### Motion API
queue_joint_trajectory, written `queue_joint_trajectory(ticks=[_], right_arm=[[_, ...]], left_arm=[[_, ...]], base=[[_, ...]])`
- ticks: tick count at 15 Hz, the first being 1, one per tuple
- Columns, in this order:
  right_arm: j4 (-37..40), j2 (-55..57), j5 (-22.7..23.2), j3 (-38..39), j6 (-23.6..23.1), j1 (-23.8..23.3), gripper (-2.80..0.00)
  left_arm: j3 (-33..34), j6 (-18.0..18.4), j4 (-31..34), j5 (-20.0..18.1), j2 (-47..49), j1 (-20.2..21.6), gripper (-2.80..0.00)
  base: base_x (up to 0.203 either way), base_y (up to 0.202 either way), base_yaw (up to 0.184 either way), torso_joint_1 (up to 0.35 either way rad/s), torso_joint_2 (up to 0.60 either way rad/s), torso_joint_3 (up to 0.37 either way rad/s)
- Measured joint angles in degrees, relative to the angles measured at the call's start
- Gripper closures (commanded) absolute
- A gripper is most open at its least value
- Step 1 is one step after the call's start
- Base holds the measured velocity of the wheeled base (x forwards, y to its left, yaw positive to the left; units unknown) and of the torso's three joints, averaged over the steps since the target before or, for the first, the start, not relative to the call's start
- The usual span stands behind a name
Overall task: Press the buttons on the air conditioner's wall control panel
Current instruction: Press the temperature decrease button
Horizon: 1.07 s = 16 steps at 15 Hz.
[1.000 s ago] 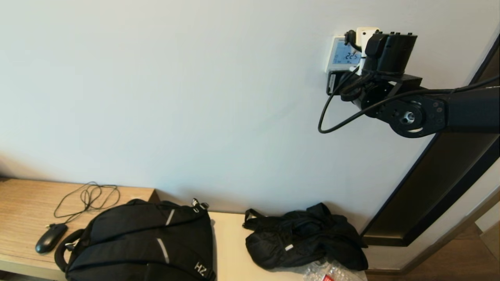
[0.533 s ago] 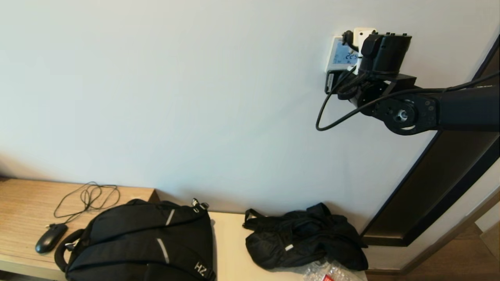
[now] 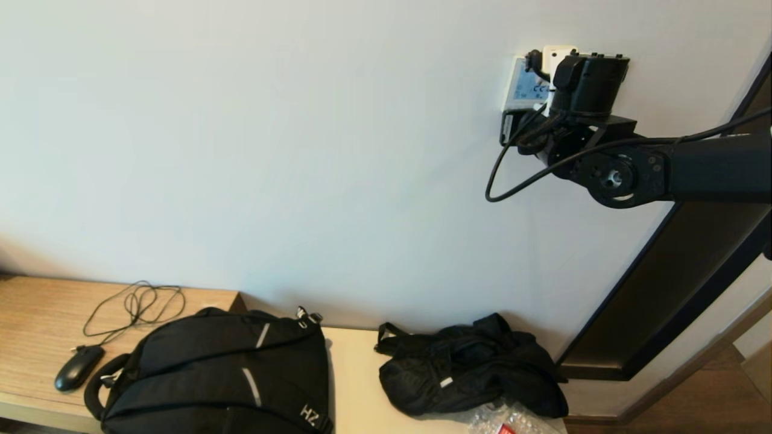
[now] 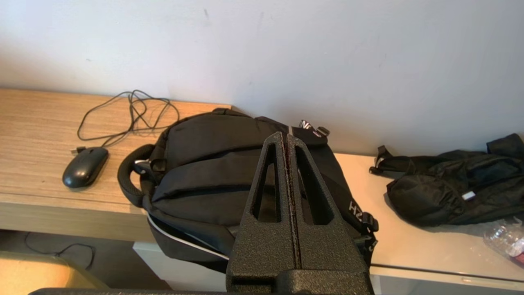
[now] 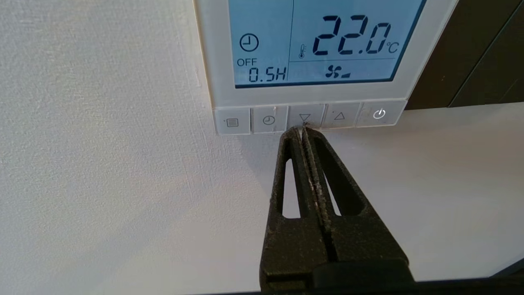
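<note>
The white wall control panel (image 5: 213, 61) has a pale blue screen (image 5: 319, 41) reading 22.0 °C and OFF 0.5H. It also shows in the head view (image 3: 515, 84), mostly behind my right arm. A row of square grey buttons (image 5: 268, 120) runs along its lower edge. My right gripper (image 5: 302, 130) is shut and empty, its tips touching the lower edge of the down-arrow button (image 5: 305, 116). My left gripper (image 4: 285, 137) is shut and empty, held level, back from the black backpack (image 4: 213, 155).
A black part of my right arm shows just under the panel. A dark door frame (image 3: 681, 289) is to the right. On the bench below lie the backpack (image 3: 223, 374), a black mouse with cable (image 3: 78, 366), a black bag (image 3: 470, 367) and crumpled plastic (image 3: 512, 419).
My right arm has moved a little left along the wall, covering more of the panel. Nothing else moved.
</note>
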Motion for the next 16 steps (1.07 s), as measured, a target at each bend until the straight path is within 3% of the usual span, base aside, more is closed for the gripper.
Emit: queue_joint_trajectory(ticks=[9, 16], right_arm=[[-0.44, -3.33, -0.10, 3.70, 0.02, 0.58, 0.00], [-0.19, -1.94, -0.02, 1.79, -0.01, 0.00, 0.00]], left_arm=[[0.00, -0.01, 0.00, 0.02, 0.00, 0.00, 0.00], [0.00, 0.01, 0.00, 0.01, 0.00, 0.00, 0.00]], base=[[0.000, 0.000, 0.000, 0.000, 0.00, 0.000], [0.000, 0.000, 0.000, 0.000, 0.00, 0.000]])
